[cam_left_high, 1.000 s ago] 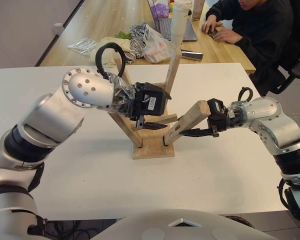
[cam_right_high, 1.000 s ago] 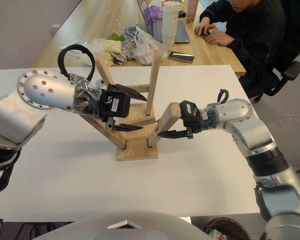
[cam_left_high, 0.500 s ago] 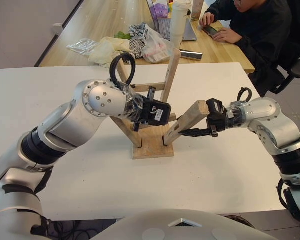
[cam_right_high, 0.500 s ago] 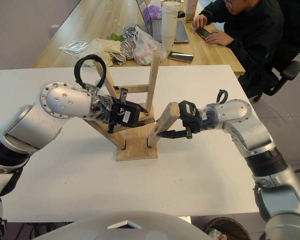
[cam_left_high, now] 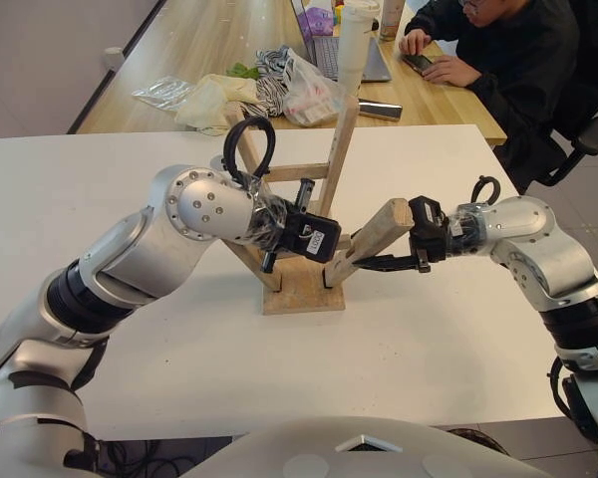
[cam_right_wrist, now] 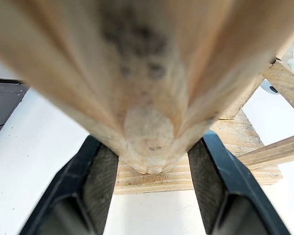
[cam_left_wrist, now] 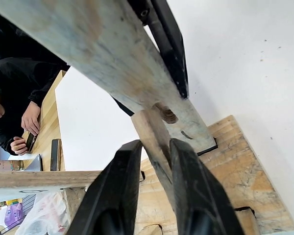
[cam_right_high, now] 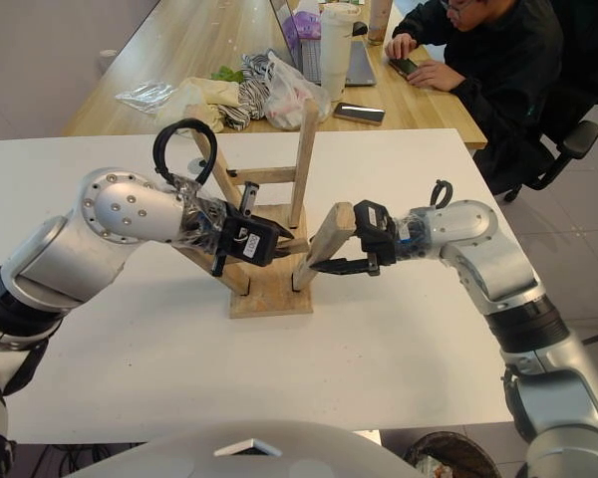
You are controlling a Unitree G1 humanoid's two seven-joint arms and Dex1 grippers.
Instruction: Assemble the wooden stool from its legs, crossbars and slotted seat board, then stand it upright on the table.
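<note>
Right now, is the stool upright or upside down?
Upside down: the seat board lies flat on the table, legs sticking up.

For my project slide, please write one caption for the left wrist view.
Left end effector holding a crossbar with its end at a leaning leg, above the slotted seat board.

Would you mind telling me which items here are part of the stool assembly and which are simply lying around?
Part of the job: seat board; slanted leg held in the right hand; upright leg; lower crossbar held in the left hand; upper crossbar.

Lying about, on the desk behind: laptop; phone; plastic bags; tall cup.
</note>
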